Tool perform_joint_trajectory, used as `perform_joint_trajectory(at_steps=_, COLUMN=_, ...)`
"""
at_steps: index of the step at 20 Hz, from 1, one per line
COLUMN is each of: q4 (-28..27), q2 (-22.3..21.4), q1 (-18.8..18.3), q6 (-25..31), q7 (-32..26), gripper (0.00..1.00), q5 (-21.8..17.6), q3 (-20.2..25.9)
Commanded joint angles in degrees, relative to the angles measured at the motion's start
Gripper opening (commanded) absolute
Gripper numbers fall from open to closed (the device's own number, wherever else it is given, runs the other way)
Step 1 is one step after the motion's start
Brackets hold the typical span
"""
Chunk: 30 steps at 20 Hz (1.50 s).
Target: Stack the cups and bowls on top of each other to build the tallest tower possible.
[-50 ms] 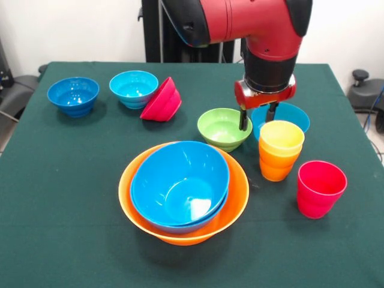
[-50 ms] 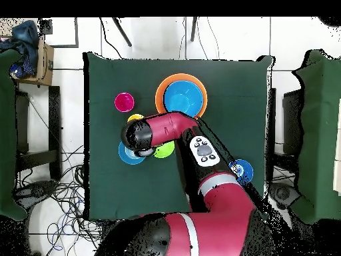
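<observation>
Nearest the lens, the very large orange bowl (image 1: 183,207) sits on the green table (image 1: 60,198) with 2 large blue bowls (image 1: 180,182) nested inside it, the start of the tower. To its right in the front view stands a red cup (image 1: 320,188), alone and upright. Just behind that, a yellow cup (image 1: 281,139) is seated in an orange cup (image 1: 276,167).

Sawyer's red arm hangs over the middle of the table, its gripper (image 1: 257,116) poised between a small green bowl (image 1: 224,128) and a blue bowl (image 1: 282,114) largely hidden behind the cup pair. 2 dark fingers (image 1: 243,118) point down with a clear gap between them and the green bowl's rim in it, so the claw reads as released. 1 finger dips at the green bowl's rim; contact cannot be judged.

At the far side, left in the front view, a dark-blue bowl (image 1: 74,95) stands apart, and a light-blue bowl (image 1: 134,88) has a red bowl (image 1: 161,100) tipped against it.

The pieces look like light, rigid, glossy plastic, probably slippery under a pinch. A grip across a rim wall, 1 finger inside and 1 outside, seems the surest hold; the cups could also be squeezed across the body.
</observation>
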Motion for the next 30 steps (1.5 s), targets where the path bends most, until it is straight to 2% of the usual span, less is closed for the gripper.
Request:
perform_joint_trajectory(at_steps=1, q4=-3.1, q2=4.6, q1=1.4, q6=-3.9, q7=2.7, gripper=1.0, q5=-3.2, q3=-1.7)
perform_joint_trajectory(at_steps=21, q4=-4.3, q2=8.0, q1=3.0, q6=-6.9, q7=1.8, gripper=1.0, q5=-5.2, q3=-5.0)
perform_joint_trajectory(at_steps=22, q4=-3.9, q2=8.0, q1=2.8, q6=-7.5, q7=2.4, gripper=0.0, q5=-4.8, q3=-5.1)
perform_joint_trajectory(at_steps=25, q4=-4.1, q2=8.0, q1=2.7, q6=-7.0, q7=2.8, gripper=0.0, q5=-4.3, q3=-5.3)
perform_joint_trajectory(at_steps=27, q4=-2.9, q2=7.1, q1=0.5, q6=-5.2, q7=-0.3, gripper=0.0, q5=-2.5, q3=-3.0)
perform_joint_trajectory(at_steps=30, q4=-1.9, q2=5.5, q1=-0.4, q6=-2.5, q7=-2.6, gripper=0.0, q5=-1.9, q3=-2.2)
